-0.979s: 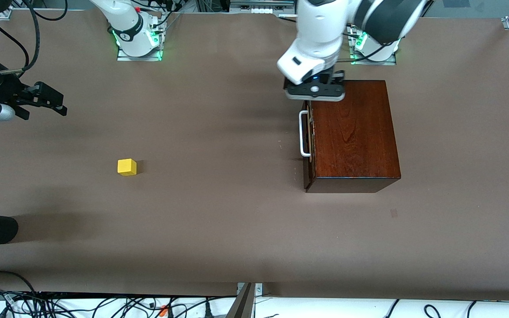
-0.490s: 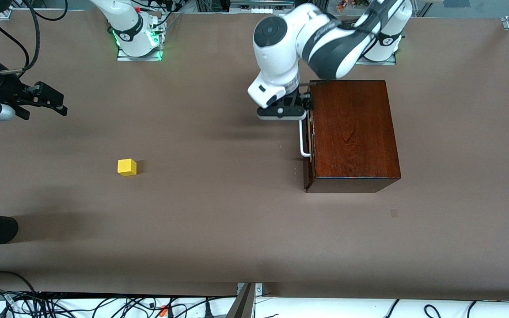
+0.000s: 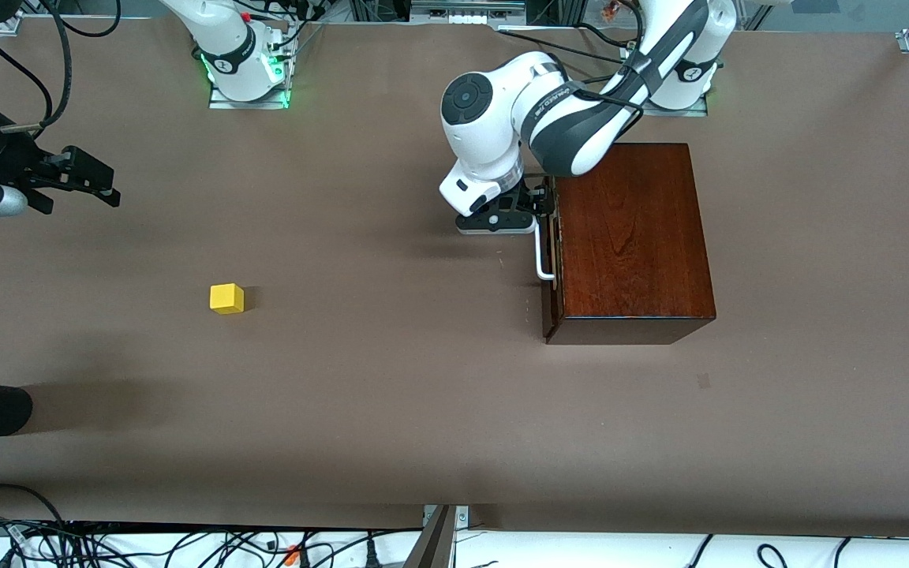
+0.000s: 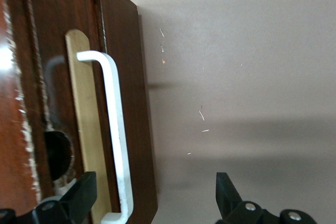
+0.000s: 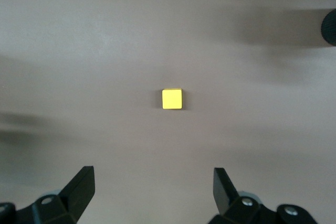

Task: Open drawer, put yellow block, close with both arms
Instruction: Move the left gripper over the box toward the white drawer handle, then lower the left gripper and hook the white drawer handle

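The box (image 3: 632,237) is dark, glossy wood with visible grain. Its drawer (image 4: 121,103) front is the same reddish wood, carrying a smooth white handle (image 4: 116,140) over a pale wooden strip. The yellow block (image 3: 226,299) looks matt, as does the brown surface (image 3: 391,379).

Even, bright overhead light; soft shadows, glare on the box (image 3: 632,237).

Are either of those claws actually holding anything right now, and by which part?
Nothing is held. The left gripper is open, with the drawer's white handle between its jaws but not clamped. The right gripper is open above the yellow block.
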